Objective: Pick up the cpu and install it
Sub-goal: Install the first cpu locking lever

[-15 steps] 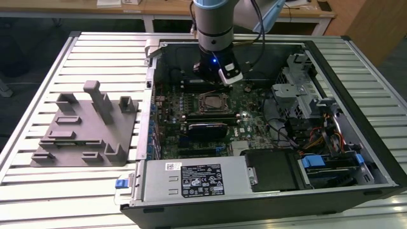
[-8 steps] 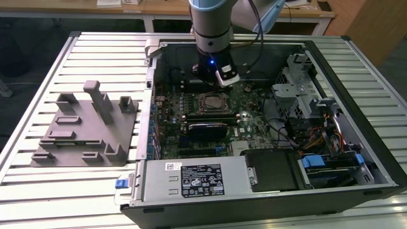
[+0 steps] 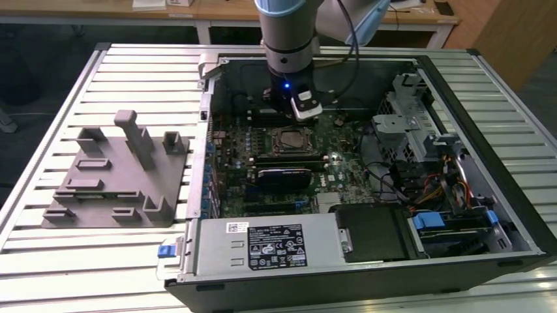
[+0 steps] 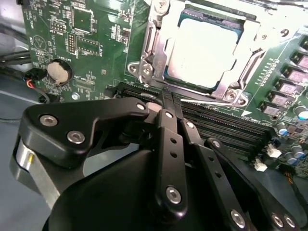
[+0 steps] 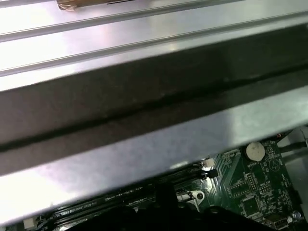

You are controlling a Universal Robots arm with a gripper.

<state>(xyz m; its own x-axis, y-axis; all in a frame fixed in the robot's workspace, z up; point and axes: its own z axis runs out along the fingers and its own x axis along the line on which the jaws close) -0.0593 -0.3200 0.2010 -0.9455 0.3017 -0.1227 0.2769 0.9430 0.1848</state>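
Observation:
The cpu [image 4: 202, 50], a small square chip with a pale silver top, lies flat in the motherboard socket, framed by the metal socket bracket [image 4: 149, 53]. The exterior view has the cpu [image 3: 287, 139] in the middle of the open computer case. My gripper [image 4: 168, 96] hovers just beside the socket, over the memory slots, with its two black fingers pressed together and nothing between them. From the exterior view the gripper [image 3: 301, 112] hangs from the arm just behind the socket, a little above the board.
A grey plastic fixture [image 3: 117, 173] stands on the slatted table at the exterior view's left. Inside the case sit a silver power supply box [image 3: 270, 244], a drive cage [image 3: 409, 127], cables [image 3: 435, 189] and a coin battery [image 4: 58, 71]. The case wall [image 5: 144, 110] runs close to the wrist.

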